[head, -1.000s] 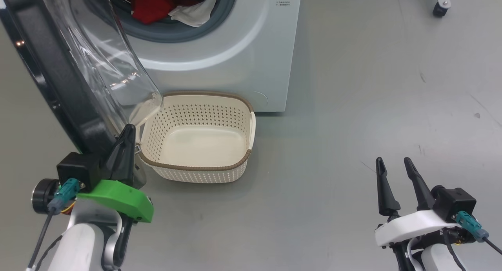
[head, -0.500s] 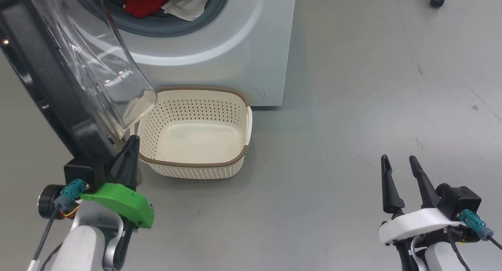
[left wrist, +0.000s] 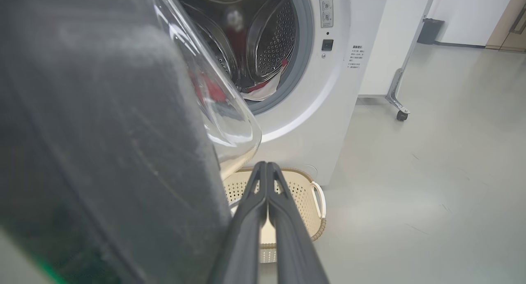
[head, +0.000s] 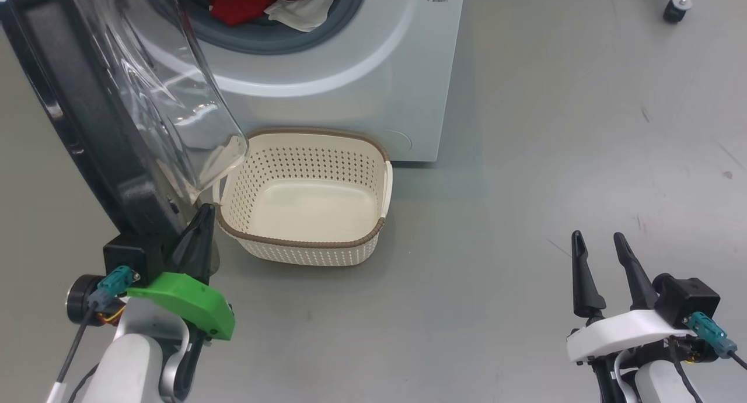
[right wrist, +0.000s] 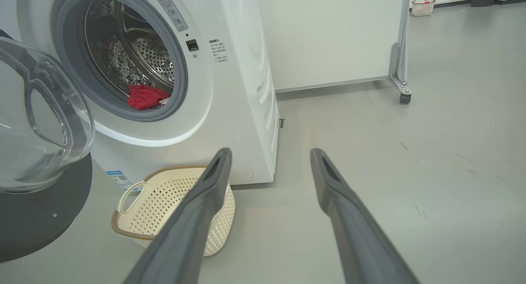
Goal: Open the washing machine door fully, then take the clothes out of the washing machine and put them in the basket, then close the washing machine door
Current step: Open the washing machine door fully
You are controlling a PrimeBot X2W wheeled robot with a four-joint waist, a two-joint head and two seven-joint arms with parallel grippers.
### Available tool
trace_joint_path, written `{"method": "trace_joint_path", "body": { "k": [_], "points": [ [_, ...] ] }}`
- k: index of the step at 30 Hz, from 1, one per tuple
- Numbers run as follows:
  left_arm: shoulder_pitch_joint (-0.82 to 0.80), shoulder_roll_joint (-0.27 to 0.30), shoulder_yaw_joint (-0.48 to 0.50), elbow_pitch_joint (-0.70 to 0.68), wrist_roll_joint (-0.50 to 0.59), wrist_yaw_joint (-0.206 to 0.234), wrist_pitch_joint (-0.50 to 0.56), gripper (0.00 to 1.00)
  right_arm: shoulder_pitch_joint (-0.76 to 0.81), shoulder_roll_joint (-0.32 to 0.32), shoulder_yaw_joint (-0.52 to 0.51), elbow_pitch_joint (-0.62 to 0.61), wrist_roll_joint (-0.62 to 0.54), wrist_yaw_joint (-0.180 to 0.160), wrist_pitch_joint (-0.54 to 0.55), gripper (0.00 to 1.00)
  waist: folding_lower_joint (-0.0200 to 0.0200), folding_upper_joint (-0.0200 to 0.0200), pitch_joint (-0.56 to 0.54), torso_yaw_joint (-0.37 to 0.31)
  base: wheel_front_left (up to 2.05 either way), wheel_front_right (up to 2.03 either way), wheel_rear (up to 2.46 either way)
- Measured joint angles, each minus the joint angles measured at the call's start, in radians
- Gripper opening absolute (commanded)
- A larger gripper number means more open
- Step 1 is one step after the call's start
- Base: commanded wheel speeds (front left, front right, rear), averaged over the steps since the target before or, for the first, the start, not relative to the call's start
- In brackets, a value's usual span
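floor point(head: 525, 158): I see smooth pale grey flooring with a slight sheen. A few dark scuffs and thin scratches mark it out to the right of the washing machine point(head: 362, 94).
washing machine: a white front-loader standing straight on that floor, with a grey gasket and the steel drum open to my cameras.
washing machine door point(head: 87, 135): swung out on the washing machine's left side. Its black rim faces me, and the clear glass bowl bulges over the basket's left end.
clothes point(head: 245, 0): in the washing machine's drum mouth. I see red fabric, with a white piece draped over the lower lip of the gasket.
basket point(head: 303, 242): on the floor just in front of the washing machine's base, below the drum opening, with its cream perforated walls facing me.
left gripper point(head: 205, 210): in front of the washing machine, at the bottom edge of its door. The fingers are pressed together with nothing between them. I cannot tell whether they touch the rim.
right gripper point(head: 598, 237): well out in front of the washing machine and off to its right, over bare floor. The fingers stand apart and hold nothing.
white panel point(right wrist: 328, 37): stands behind the washing machine's right side on a metal leg that ends in a caster point(right wrist: 405, 98).
dark bin point(left wrist: 430, 29): on the floor beyond that panel, far behind the washing machine.
small pale basket point(right wrist: 422, 6): on the floor in the far background, well behind the washing machine.
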Motion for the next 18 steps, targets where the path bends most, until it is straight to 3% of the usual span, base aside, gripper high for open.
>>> {"method": "trace_joint_path", "body": {
  "k": [18],
  "points": [
    [-0.002,-0.008,0.032,0.045,-0.027,0.014,-0.040,0.00,0.001,0.003,0.004,0.010,-0.023,0.010,0.000,1.00,0.0000,0.0000,-0.006,0.113,0.00,0.00,0.00]
  ]
}}
